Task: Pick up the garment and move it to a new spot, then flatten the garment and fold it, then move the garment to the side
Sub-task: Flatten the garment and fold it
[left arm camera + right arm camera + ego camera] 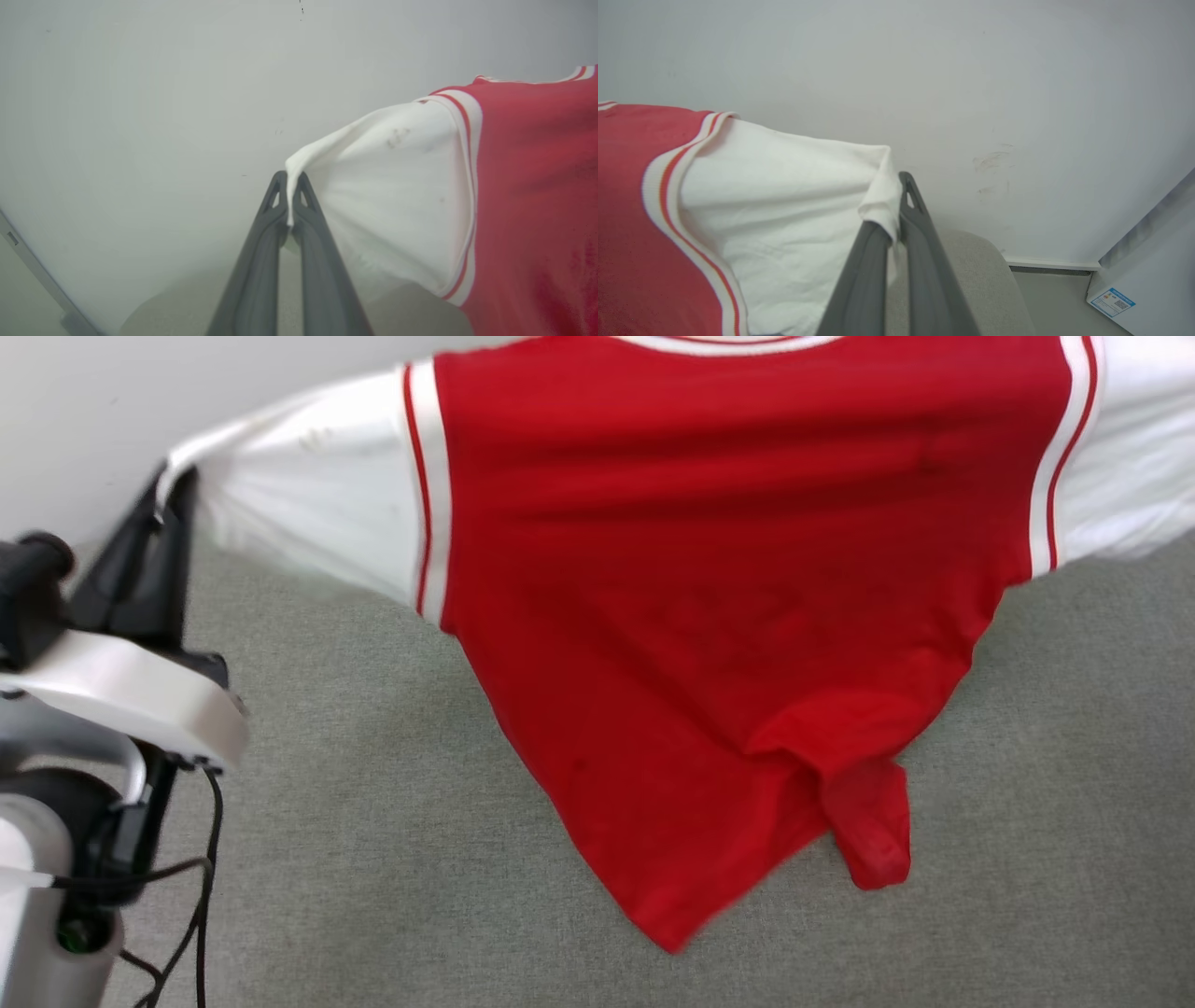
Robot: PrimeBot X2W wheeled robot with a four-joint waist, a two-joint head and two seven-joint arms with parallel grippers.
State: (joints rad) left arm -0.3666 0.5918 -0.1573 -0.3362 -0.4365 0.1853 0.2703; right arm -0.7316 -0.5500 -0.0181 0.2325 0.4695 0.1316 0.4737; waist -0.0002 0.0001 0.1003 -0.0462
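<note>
Above the grey fabric surface (373,859), the garment (728,616) is held spread in the air, its plain red side shown and no lettering visible. The left gripper (289,198) is clamped on one white sleeve, the right gripper (896,196) on the other. A blue-and-white sticker (1111,302) is seen on a white cabinet (1157,242); its print cannot be read.

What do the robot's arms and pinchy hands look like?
The left gripper and the right gripper each have two long, dark grey fingers that get thinner toward the tips, with a little triangle-shaped hole near each tip. In the head view, the left arm has a smooth white shell over grey and black parts, with thin black cables running along it.
</note>
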